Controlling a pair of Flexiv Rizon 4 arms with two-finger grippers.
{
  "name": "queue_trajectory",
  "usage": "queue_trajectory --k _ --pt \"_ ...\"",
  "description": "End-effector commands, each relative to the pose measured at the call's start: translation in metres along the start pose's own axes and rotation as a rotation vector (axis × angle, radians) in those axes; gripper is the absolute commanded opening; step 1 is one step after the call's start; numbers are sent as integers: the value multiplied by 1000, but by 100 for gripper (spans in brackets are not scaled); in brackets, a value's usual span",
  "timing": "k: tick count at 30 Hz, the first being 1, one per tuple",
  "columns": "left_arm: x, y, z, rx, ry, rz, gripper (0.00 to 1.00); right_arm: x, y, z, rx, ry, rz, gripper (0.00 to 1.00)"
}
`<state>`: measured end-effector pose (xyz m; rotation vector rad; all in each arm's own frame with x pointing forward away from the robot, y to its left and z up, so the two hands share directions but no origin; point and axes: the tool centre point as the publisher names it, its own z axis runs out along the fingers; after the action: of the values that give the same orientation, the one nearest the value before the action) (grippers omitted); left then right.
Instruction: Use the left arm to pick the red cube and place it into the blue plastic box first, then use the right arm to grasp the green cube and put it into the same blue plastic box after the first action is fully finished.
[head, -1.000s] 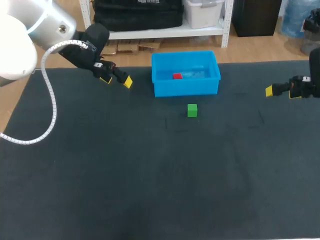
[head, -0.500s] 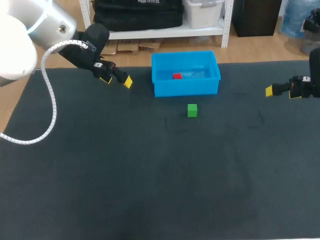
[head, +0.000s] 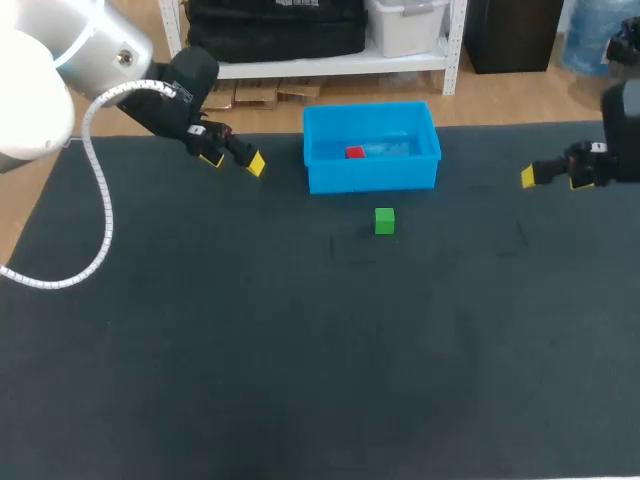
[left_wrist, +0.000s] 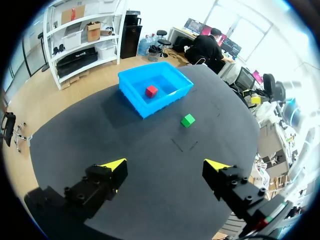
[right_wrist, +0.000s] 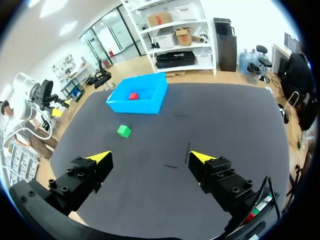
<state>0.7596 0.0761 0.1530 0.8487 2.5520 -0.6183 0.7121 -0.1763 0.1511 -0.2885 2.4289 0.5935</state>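
Bright, even light — a soft shadow lies beside the box (left_wrist: 162, 102) on the dark surface (head: 250, 350); harsh white glare far off in the left wrist view.

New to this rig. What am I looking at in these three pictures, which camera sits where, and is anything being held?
This is a robot with two arms working at a dark table. Each arm ends in a two-fingered tool with yellow tips.

The head view comes from a fixed camera above and behind the robot. In it, the left tool comes in from the left and the right tool from the right. The two wrist views come from a camera on each arm's wrist, looking out past that arm's own fingers.

On the table stands a blue box with a red cube inside it. A green cube lies on the table on the robot's side of the box, apart from it.

Both tools are open and hold nothing, and neither is close to the green cube.
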Motion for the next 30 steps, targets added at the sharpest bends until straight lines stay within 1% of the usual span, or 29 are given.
queue_trajectory --k 1,5,9,12,23,28,30 --pt "1 0 0 3 -4 2 100 -6 5 -5 49 44 7 100" --pt "1 0 0 3 -4 2 100 -7 7 -6 66 85 9 100" --pt "1 0 0 3 -4 2 100 -9 11 -6 100 159 2 100" --pt "1 0 0 3 -4 2 100 -10 14 -5 117 196 -5 100" --pt "1 0 0 3 -4 2 100 -14 19 2 195 309 -1 100" --pt "1 0 0 3 -4 2 100 -15 19 5 227 343 12 100" --pt "1 0 0 3 -4 2 100 -16 21 7 243 372 14 100"
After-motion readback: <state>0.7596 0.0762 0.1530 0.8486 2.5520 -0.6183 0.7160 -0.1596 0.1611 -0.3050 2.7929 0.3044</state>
